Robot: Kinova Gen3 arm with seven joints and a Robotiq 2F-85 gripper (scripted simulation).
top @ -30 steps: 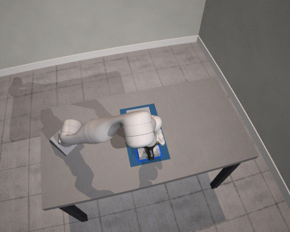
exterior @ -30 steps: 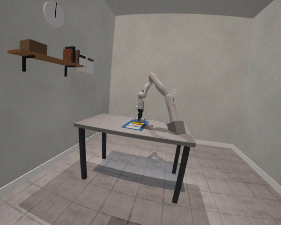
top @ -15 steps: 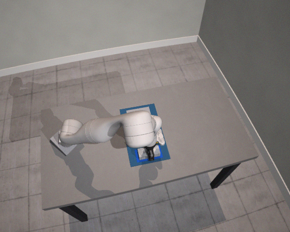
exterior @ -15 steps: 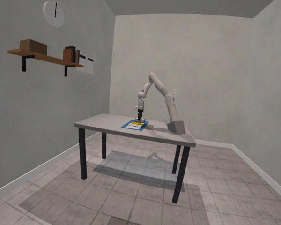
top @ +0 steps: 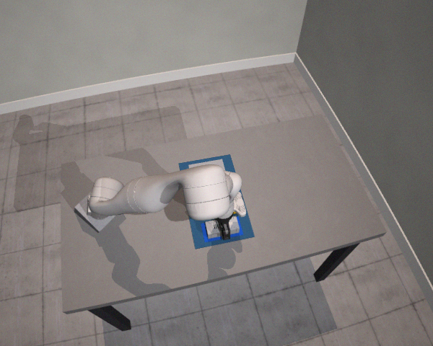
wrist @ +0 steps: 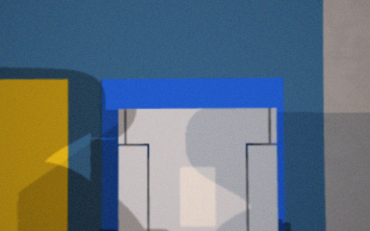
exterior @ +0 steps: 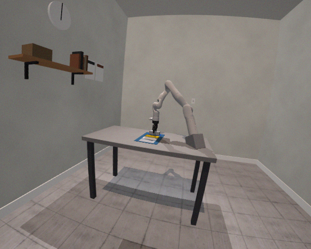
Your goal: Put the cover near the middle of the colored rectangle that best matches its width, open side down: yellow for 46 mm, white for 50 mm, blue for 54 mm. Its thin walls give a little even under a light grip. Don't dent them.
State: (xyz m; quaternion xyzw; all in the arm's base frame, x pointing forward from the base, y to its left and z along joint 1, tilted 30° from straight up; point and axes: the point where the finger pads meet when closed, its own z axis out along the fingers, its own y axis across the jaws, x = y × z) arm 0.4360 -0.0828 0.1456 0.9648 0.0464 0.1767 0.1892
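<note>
The light grey cover rests on the bright blue rectangle, whose border shows round three of its sides in the wrist view. My gripper is open, with one finger at each side wall of the cover and just outside it. In the overhead view the gripper stands straight over the cover at the near end of the dark blue mat. The yellow rectangle lies behind the blue one. The white rectangle shows at the mat's far end, partly hidden by my arm.
The arm's base stands at the table's left side. The table edge runs a short way in front of the mat. A wall shelf with boxes hangs far from the table.
</note>
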